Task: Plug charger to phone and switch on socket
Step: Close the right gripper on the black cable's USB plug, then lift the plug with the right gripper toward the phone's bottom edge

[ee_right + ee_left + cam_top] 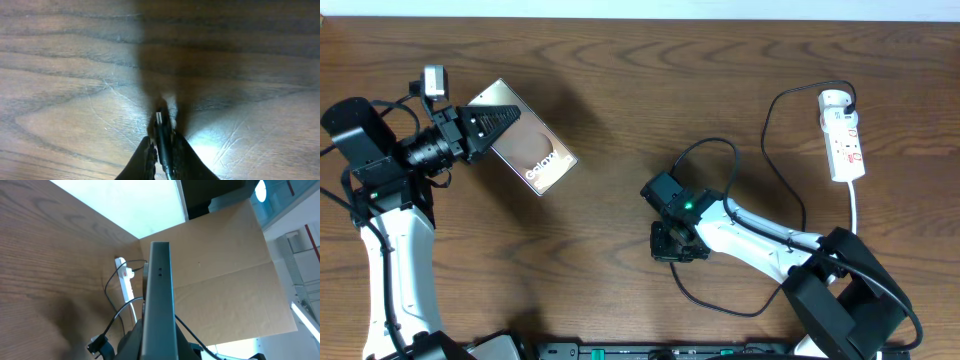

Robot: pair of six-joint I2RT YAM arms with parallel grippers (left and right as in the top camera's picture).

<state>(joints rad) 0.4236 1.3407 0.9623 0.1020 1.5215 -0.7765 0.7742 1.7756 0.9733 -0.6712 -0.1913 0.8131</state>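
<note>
The step in hand appears to be mating the charger (768, 135) with the phone (532, 155), and it calls for careful lining up rather than speed. The left gripper (492, 124) is clamped on one end of the phone, presenting it tilted above the table (650, 60) at the left. The right gripper (678, 243) sits well apart near the middle, its fingers narrowed to a pinch on the cable's connector tip (159, 119). To do this well, the right arm should probably travel towards the phone's free end with the tip level and turned to match the port's long axis. It should then push straight along that axis while the left arm stays rigid, leaving slack so the cable loops do not drag the tip aside. The overhead view shows the gap between the two arms and the cable running over to the socket (844, 135) at the far right, apparently plugged in at its upper end; the switch positions are too small to read. The left wrist view alone shows the phone's edge end-on with two small dark marks, though a port cannot be made out. The right wrist view alone shows the metal tip poking just past the fingertips, low over the wood.
</note>
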